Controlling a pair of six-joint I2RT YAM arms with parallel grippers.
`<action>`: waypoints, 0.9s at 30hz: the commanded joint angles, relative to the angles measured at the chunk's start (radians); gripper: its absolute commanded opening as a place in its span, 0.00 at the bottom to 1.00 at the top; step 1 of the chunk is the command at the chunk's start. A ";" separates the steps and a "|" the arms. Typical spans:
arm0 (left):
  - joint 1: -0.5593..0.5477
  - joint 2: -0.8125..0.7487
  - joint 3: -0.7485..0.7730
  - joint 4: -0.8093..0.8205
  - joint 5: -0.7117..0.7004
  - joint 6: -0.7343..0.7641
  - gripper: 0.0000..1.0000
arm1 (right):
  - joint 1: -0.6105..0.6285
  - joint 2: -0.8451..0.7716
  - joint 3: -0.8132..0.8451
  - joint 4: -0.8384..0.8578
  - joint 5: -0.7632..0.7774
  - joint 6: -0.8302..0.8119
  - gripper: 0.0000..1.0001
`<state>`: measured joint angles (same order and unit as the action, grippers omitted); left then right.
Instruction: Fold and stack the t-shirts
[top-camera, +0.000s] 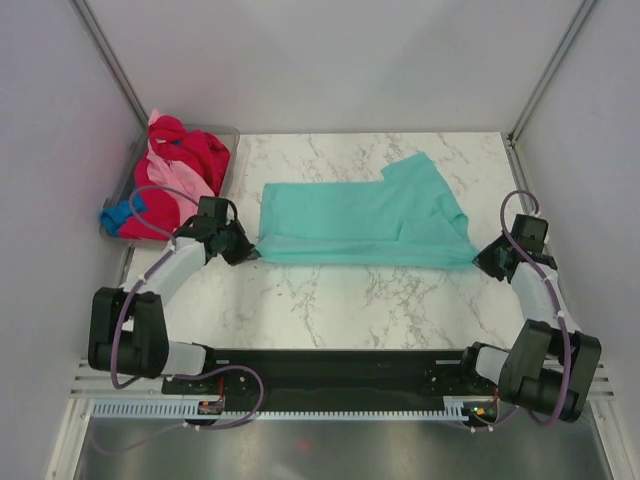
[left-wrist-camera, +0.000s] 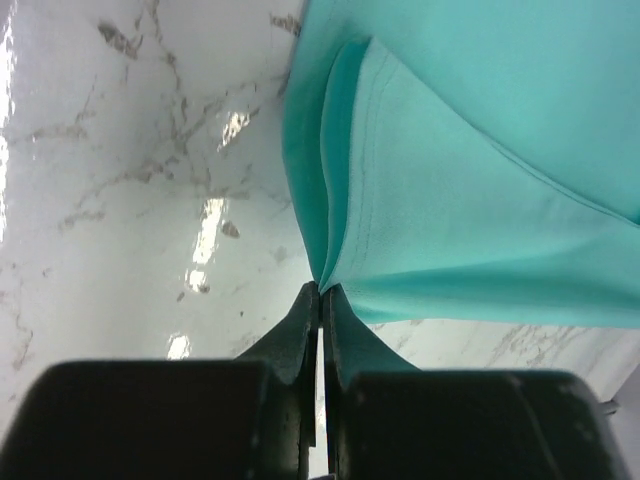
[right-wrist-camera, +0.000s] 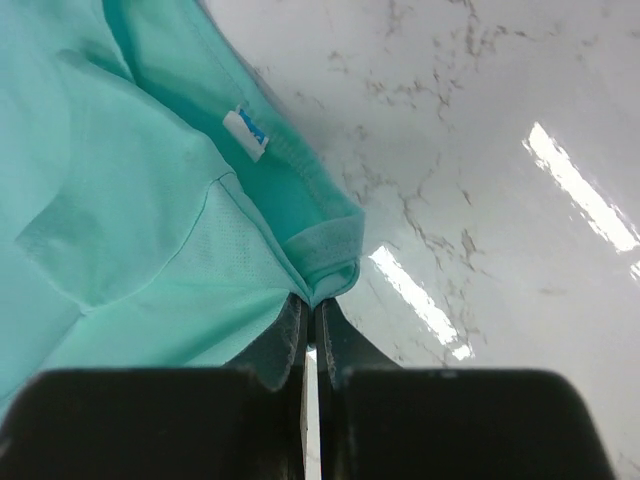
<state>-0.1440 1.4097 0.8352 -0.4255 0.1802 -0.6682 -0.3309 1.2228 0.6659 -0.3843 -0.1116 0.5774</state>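
A teal-turquoise t-shirt (top-camera: 365, 220) lies folded lengthwise across the middle of the marble table. My left gripper (top-camera: 247, 251) is shut on its near left corner, the cloth pinched at the fingertips in the left wrist view (left-wrist-camera: 321, 287). My right gripper (top-camera: 483, 261) is shut on its near right corner, where the collar and white label show (right-wrist-camera: 312, 300). The teal cloth (left-wrist-camera: 470, 190) stretches between both grippers. Crimson red, light pink and bright blue t-shirts (top-camera: 172, 175) are heaped at the far left.
The heap of tees lies in a grey translucent plastic tub (top-camera: 228, 133) at the far left corner. White walls and metal posts enclose the table. A black base rail (top-camera: 330, 370) runs along the near edge.
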 joint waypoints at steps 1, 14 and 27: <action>0.003 -0.103 -0.054 -0.070 0.016 0.035 0.02 | -0.016 -0.106 -0.018 -0.129 0.076 0.024 0.00; -0.037 -0.434 -0.196 -0.232 0.087 -0.070 0.48 | -0.054 -0.342 -0.025 -0.341 0.185 0.167 0.72; -0.040 -0.513 0.016 -0.326 0.089 0.188 0.96 | -0.021 -0.188 0.213 -0.125 -0.069 0.018 0.95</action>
<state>-0.1856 0.8886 0.8417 -0.7509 0.2600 -0.5846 -0.3790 0.9016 0.7662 -0.6460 -0.0834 0.6662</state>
